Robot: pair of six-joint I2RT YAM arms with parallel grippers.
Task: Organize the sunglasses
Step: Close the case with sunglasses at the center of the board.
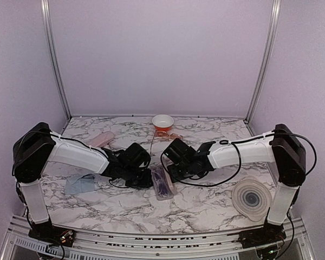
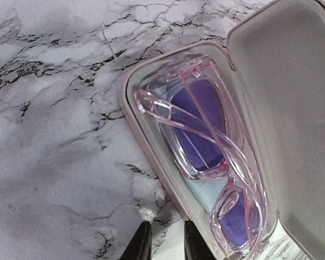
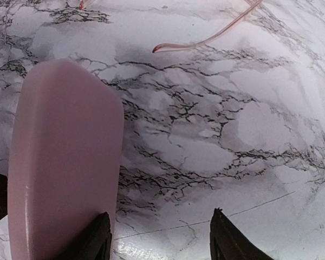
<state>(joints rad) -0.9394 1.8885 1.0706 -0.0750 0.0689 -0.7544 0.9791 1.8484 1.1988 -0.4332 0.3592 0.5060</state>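
An open pink oblong case (image 2: 292, 97) lies mid-counter (image 1: 206, 211). Inside it, on a pale blue lining cloth (image 2: 206, 192), rest folded clear-pink-framed sunglasses with purple lenses (image 2: 200, 124). A thin pinkish pair (image 3: 206, 38) lies beyond the case, by an orange-and-white bowl (image 1: 162, 121). A closed pink case (image 1: 102, 139) sits further left, and a loose light blue cloth (image 1: 78, 184) lies to the left.

The left end effector (image 2: 165, 246) hovers at the case's left rim, fingers narrowly apart and empty. The right end effector (image 3: 160, 238) gapes wide and empty, one finger beside the lid's outer face.

That makes two pairs of sunglasses and two cases.

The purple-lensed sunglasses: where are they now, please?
In the left wrist view, the sunglasses lie inside the open pink case, just ahead of the left claw.
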